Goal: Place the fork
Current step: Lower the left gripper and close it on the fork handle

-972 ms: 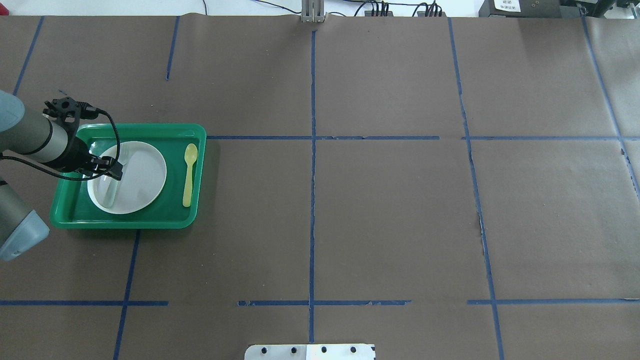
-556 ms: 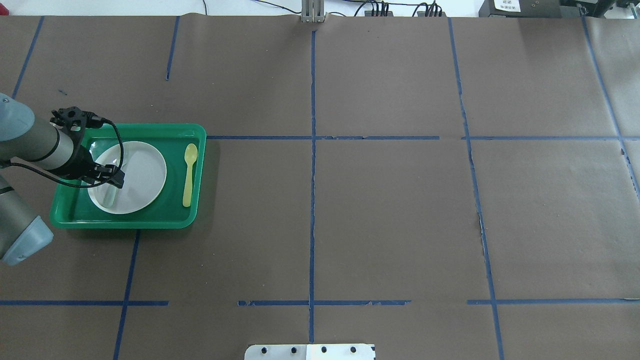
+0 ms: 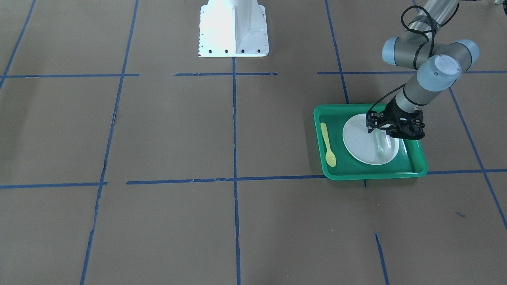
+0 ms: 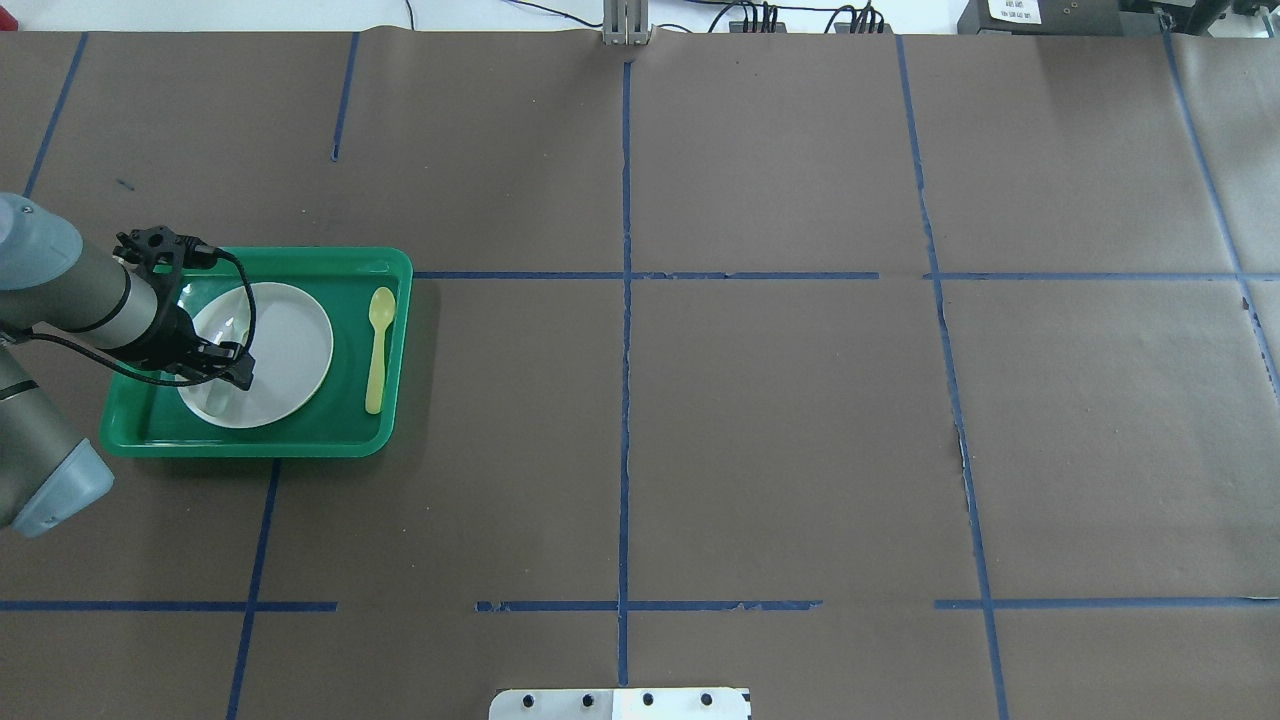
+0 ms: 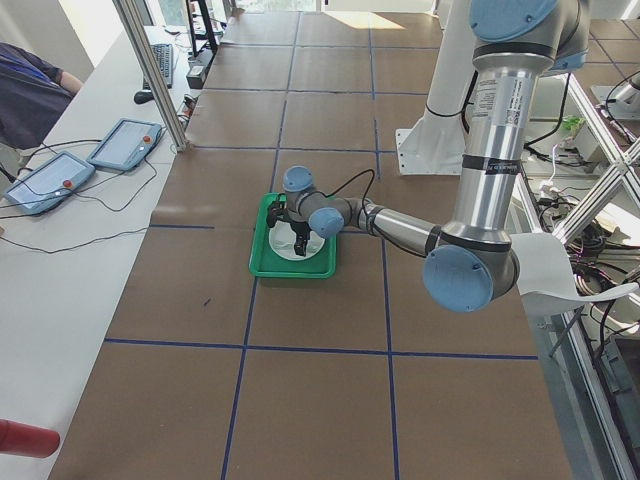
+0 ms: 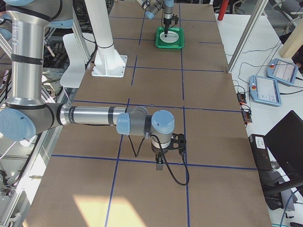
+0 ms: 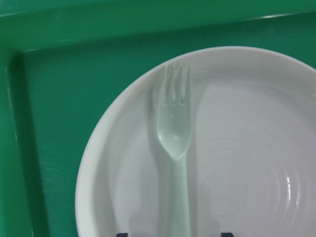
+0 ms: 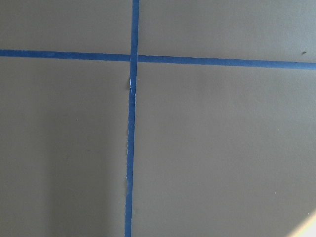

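the fork (image 7: 174, 148) is a pale, translucent whitish tone with a faint green cast. the plate (image 7: 256, 148) under it is plain white, with faint concentric rings in its surface. the tray (image 4: 300, 435) is glossy bright green. the spoon (image 4: 377, 355), on the tray's right side in the overhead view, is pale yellow. the table (image 4: 780, 420) is covered in dull brown paper, crossed by a grid of dark blue tape lines (image 4: 625, 400), frayed in places. the left gripper (image 4: 232, 365) is black, with a black cable (image 4: 240, 290). its arm (image 4: 80, 295) is silver-grey, with light blue-grey joint caps (image 4: 60, 490). the right gripper (image 6: 161, 163) is black. the robot's base (image 3: 233, 27) is white.
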Robot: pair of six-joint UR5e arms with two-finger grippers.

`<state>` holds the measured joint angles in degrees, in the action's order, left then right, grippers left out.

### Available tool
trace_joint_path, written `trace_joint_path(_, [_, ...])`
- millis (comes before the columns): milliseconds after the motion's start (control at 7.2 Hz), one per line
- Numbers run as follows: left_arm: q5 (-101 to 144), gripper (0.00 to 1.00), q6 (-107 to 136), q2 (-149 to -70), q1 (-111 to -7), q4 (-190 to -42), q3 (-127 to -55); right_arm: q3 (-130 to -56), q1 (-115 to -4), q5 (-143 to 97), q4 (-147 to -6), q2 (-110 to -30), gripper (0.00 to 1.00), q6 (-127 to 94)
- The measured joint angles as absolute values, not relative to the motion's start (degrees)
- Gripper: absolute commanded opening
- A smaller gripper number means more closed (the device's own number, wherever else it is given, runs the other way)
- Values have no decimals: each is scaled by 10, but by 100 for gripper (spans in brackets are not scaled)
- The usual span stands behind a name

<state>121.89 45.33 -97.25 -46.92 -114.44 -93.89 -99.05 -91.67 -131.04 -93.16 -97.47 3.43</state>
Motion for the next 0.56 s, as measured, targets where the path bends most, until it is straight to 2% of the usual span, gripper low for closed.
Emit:
trace_joint_path(139, [1220,30,453,-974,-468,-1144,-935,-991,-917,-1310,-932,-975,100,34])
trace_joint_path(278, [1220,6,454,-975,-467,-1144,-933,-991,-917,-1310,-932,-975,100,34])
trace_joint_path(417, [1220,0,454,-976,-467,-1144,-934,-991,-917,-1310,-932,-975,100,34])
trace_joint_path(556, [1225,0,454,-977,-467,-1144,-937,-991,-917,-1310,-932,-975,100,34])
